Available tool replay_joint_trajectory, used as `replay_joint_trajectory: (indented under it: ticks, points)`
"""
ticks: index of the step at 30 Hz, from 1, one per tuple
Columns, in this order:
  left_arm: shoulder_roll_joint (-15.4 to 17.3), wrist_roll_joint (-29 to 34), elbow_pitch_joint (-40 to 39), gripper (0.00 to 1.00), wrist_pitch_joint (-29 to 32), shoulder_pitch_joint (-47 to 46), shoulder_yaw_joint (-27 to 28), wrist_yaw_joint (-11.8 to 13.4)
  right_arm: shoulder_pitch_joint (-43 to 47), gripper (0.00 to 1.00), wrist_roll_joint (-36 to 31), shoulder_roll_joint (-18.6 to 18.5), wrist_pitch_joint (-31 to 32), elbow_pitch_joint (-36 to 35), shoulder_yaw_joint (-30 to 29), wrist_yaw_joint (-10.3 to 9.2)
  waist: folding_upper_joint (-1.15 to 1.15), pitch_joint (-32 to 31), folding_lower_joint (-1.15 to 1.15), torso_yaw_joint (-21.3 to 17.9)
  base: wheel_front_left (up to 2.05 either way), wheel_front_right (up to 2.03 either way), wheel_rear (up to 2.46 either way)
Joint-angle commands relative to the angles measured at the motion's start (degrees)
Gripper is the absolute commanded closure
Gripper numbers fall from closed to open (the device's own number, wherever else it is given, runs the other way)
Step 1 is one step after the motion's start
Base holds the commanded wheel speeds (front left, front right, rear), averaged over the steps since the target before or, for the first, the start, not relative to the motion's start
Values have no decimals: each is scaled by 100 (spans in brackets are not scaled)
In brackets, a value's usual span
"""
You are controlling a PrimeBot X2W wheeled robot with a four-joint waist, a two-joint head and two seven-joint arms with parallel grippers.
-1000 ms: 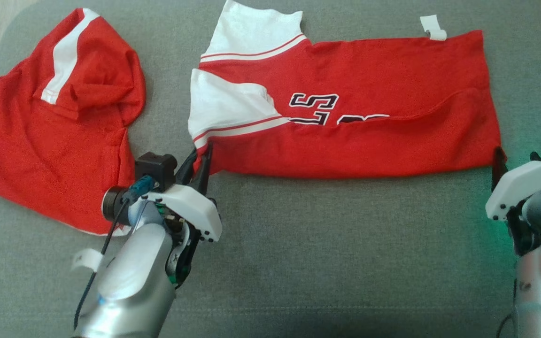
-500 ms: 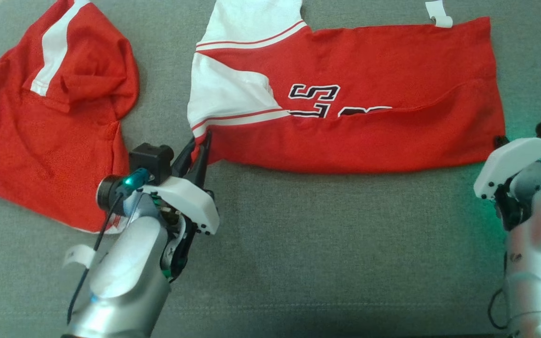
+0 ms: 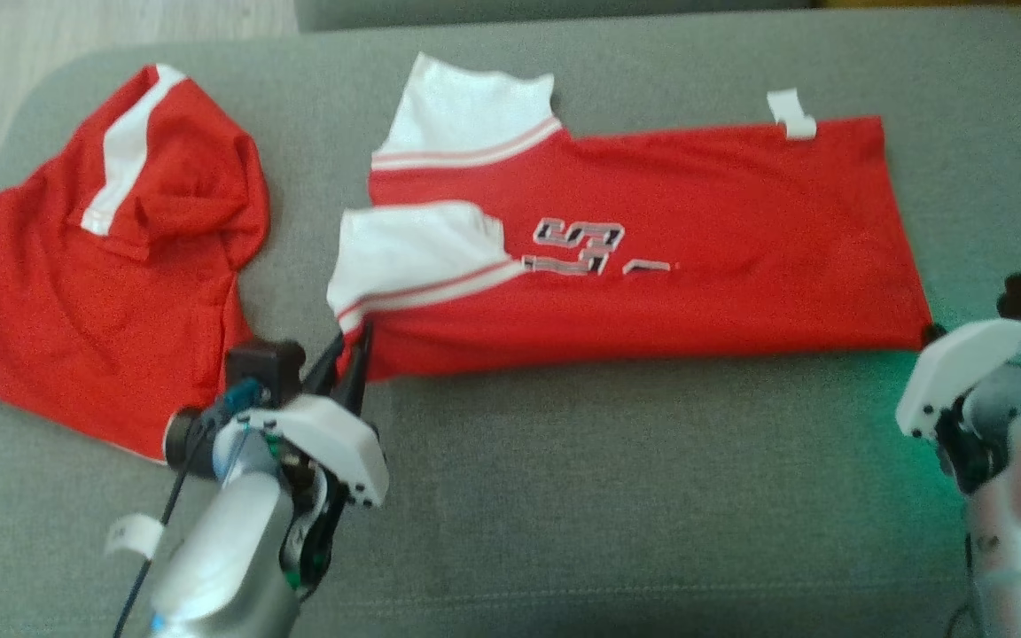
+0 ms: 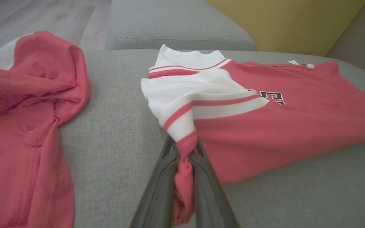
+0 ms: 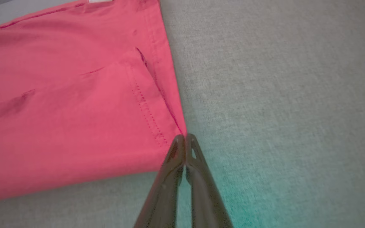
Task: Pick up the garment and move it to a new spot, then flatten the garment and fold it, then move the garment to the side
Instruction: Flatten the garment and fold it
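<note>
One grey woven cushion (image 3: 617,461) carries two soft red-and-white garments: a long folded jersey (image 3: 723,221) lying flat mid-cushion, a crumpled heap (image 3: 76,310) to its left. The left gripper (image 3: 353,354) pinches the jersey's striped cuff; the right gripper (image 5: 185,139) is closed, tips meeting at its stitched hem corner

The only print is a run of dark block characters (image 3: 580,236) with white outlines on the chest of the red jersey (image 3: 741,204), and a fold in the cloth cuts them off so only part of each shows. The first could be an S or a 5, but the head view blurs them and in the left wrist view they are too small and too covered to read for certain. A small white tag (image 3: 791,115) sticks out at the jersey's far edge, and nothing on it is legible.
</note>
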Motion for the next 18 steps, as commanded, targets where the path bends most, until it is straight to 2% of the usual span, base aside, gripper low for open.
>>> replay_joint_trajectory:
  ticks: [1, 11, 18]
  points:
    - [192, -58, -150, 100, 4, -65, 203, 54, 27, 100, 82, -176, 72, -269, 164, 37, 0, -221, 0, -36, 0, 0, 0]
    - [278, -163, -433, 100, 324, 696, 38, 163, 1015, 100, 615, -514, 988, -1049, 467, 37, 0, -899, 0, -75, 0, 0, 0]
    - [350, -185, -826, 100, 603, 1085, -93, 273, 1646, 100, 940, -591, 1495, -1898, 404, 37, 0, -976, 0, -117, 0, 0, 0]
